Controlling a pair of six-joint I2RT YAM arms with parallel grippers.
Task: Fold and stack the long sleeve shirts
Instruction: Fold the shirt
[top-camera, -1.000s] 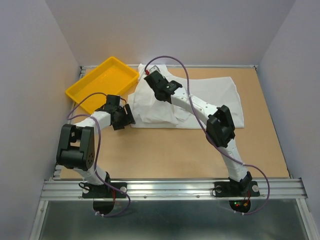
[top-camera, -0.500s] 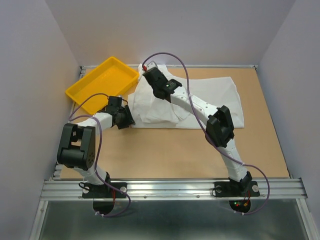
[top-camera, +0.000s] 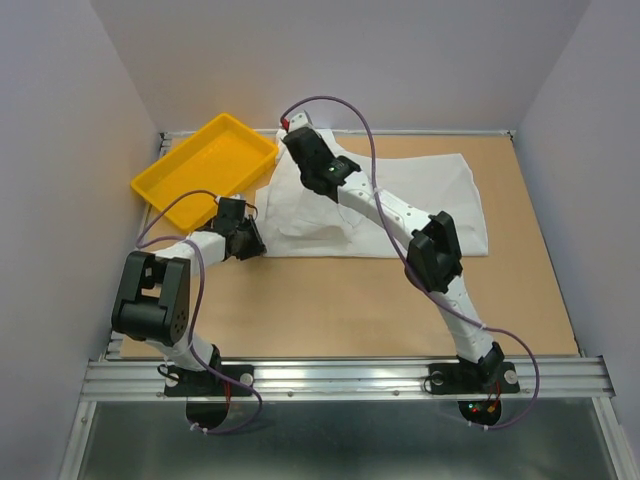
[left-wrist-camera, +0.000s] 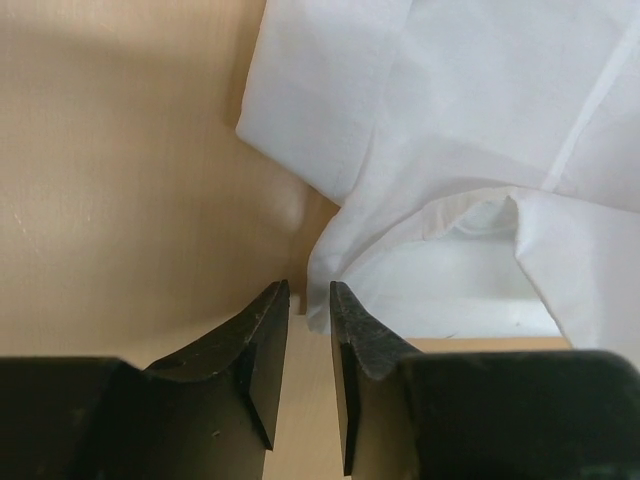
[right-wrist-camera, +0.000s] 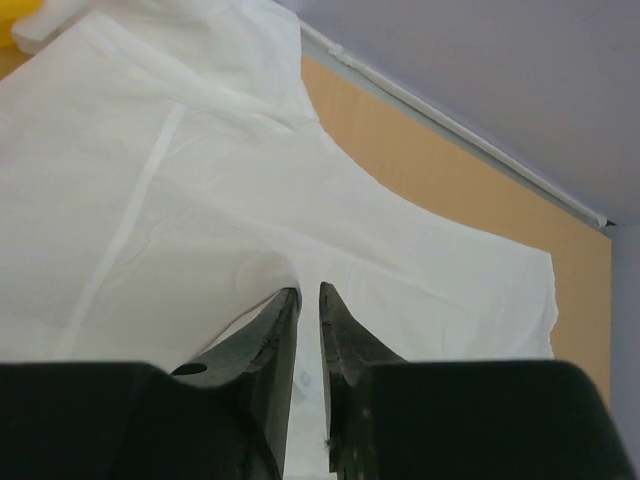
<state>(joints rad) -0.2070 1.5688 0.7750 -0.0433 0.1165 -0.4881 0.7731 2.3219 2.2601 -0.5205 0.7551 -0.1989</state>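
Tabletop (top-camera: 330, 300): shirt (top-camera: 430, 200) lies crosswise (collar (top-camera: 282, 137) toward tray (top-camera: 205, 165)).

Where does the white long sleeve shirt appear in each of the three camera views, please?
Top external: the shirt lies spread across the far middle of the table, right of the yellow tray.
Left wrist: the shirt fills the upper right.
Right wrist: the shirt covers the left and centre.
Shared landmark: the tan tabletop, bare beside the shirt in all three views.
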